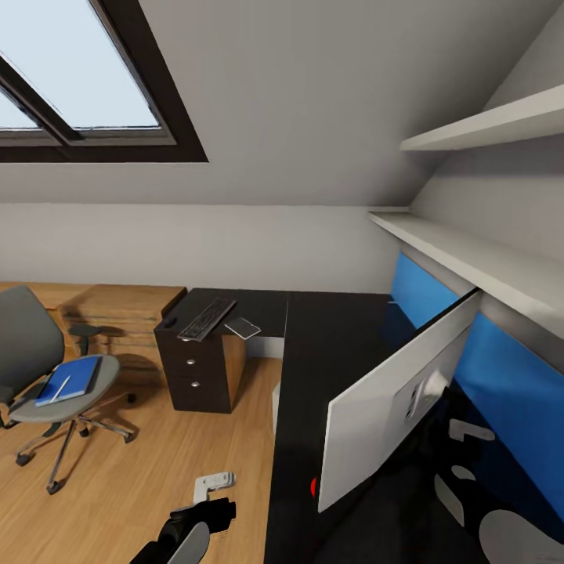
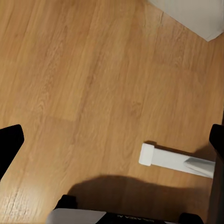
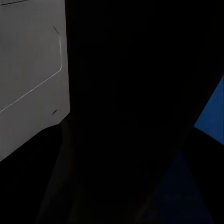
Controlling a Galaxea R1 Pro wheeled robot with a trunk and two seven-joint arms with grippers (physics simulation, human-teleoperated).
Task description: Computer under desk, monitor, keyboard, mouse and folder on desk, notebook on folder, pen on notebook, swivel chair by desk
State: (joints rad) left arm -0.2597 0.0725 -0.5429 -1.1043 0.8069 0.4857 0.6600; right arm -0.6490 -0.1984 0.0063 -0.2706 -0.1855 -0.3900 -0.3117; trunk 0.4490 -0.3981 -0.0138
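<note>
Far off to the left of your left pincer [image 1: 211, 487] stands the chair [image 1: 31, 352], out on the wood floor [image 1: 157, 462] and well apart from the desk [image 1: 329, 352]. The folder [image 1: 72, 379] lies on its seat, with a thin white pen-like thing [image 1: 61, 386] across it. Behind the chair, against the wall, sits a low light-wood cabinet [image 1: 117, 313].

Your left pincer hangs low over the floor, just beside the desk's near edge. The wrist view shows its dark fingertips [image 2: 9, 144] at the two sides of the picture with bare floor between them, so the pincer is spread and holds nothing. A white bar [image 2: 175, 159] crosses the floor below it, and a pale corner [image 2: 191, 14] shows further on; you cannot tell what that is.

Ahead of that pincer, on the desk's far wing, the keyboard [image 1: 207, 319] lies above the drawers [image 1: 192, 368], with a small flat grey thing [image 1: 242, 327] just beside it on the right.

Further right, the monitor [image 1: 399, 392] stands on the desk, its silver-white back to you, a red dot [image 1: 315, 487] at its lower near corner. Behind it runs the blue back panel [image 1: 501, 368], under two white shelves [image 1: 470, 258].

Your right pincer is somewhere close behind the monitor: its wrist view shows the pale back [image 3: 30, 70], black desk and a patch of blue panel. You cannot tell whether it is spread or pressed together.
</note>
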